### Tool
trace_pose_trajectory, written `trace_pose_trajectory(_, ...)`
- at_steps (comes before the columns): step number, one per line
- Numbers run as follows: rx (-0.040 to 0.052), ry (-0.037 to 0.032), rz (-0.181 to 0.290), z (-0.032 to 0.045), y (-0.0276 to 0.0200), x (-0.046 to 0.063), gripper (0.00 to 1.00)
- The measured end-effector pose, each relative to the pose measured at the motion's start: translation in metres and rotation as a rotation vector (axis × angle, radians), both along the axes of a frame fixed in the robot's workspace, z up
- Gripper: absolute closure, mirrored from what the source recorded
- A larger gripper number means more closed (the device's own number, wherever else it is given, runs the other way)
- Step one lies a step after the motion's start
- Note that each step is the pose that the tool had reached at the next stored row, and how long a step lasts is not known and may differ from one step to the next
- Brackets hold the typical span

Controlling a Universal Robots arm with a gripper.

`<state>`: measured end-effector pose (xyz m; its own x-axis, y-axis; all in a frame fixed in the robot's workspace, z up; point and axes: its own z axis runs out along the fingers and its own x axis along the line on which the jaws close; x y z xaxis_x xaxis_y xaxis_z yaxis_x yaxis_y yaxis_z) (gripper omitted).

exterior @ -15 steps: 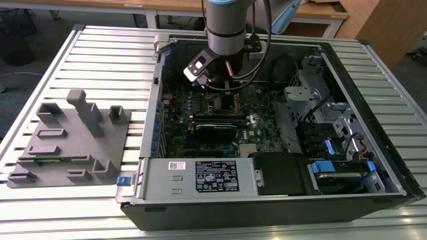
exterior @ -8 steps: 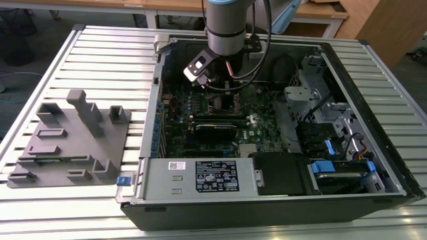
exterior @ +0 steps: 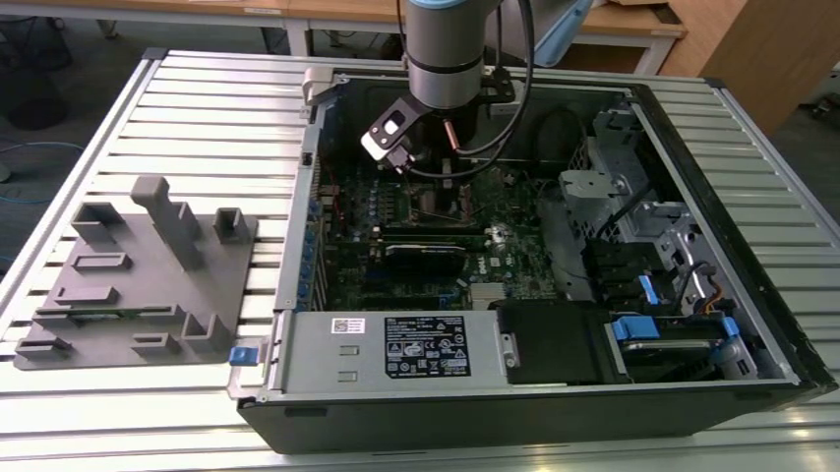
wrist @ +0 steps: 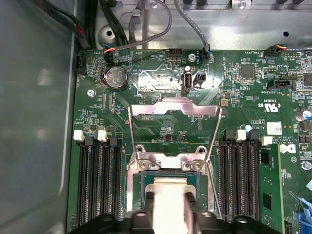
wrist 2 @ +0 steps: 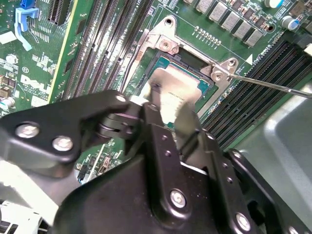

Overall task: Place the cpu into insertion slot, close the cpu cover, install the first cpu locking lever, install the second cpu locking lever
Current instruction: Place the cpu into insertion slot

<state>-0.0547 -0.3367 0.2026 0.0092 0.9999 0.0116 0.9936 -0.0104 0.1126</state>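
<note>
Exterior view: gripper (exterior: 443, 169) inside the open computer case (exterior: 459, 425) on the slatted surface (exterior: 197, 88). Second wrist view: fingers (wrist 2: 152, 112) part-open above the cpu (wrist 2: 178, 90), still closing, at the insertion slot (wrist 2: 185, 59) (fully seated or not, cannot tell). First wrist view: cpu cover (wrist: 146, 113) hinged open, standing just behind the insertion slot, cpu between the fingers.

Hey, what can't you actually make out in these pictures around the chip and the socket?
1. Whether the chip sits fully down in the socket: in both wrist views the hand covers its near part.
2. Chip and socket in the exterior view: too small, and partly behind the arm and hand.
3. The thin lever's far end: cut off by the second wrist view's edge.
</note>
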Motion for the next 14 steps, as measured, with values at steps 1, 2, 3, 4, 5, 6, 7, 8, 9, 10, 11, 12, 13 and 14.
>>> trace_pose_trajectory(1,0.0,0.0,0.0,0.0,0.0,0.0,0.65)
trace_pose_trajectory(2,0.0,0.0,0.0,0.0,0.0,0.0,0.65)
trace_pose_trajectory(3,0.0,0.0,0.0,0.0001,0.0,0.0,0.71)
trace_pose_trajectory(4,0.0,0.0,0.0,0.0001,0.0,0.0,0.77)
trace_pose_trajectory(5,0.0,-0.0001,0.0,0.0001,0.0,0.0,0.83)
trace_pose_trajectory(6,0.0,0.0,0.0,0.0001,0.0,0.0,0.83)
trace_pose_trajectory(7,0.0,0.0,0.0,0.0001,0.0,0.0,0.89)
trace_pose_trajectory(8,0.0,0.0,0.0,0.0001,0.0,0.0,0.89)
trace_pose_trajectory(9,0.0,0.0,0.0,0.0002,0.0,0.0,0.89)
trace_pose_trajectory(10,0.0,0.0,0.0,0.0002,0.0,0.0,0.89)
trace_pose_trajectory(11,-0.0001,0.0,0.0,0.0002,0.0,0.0,0.89)
trace_pose_trajectory(12,-0.0001,0.0,0.0,0.0002,0.0,0.0,0.89)
trace_pose_trajectory(13,0.0,0.0,0.0,0.0003,0.0,0.0,0.89)
trace_pose_trajectory(14,0.0,0.0,0.0,0.0003,0.0,0.0,0.89)
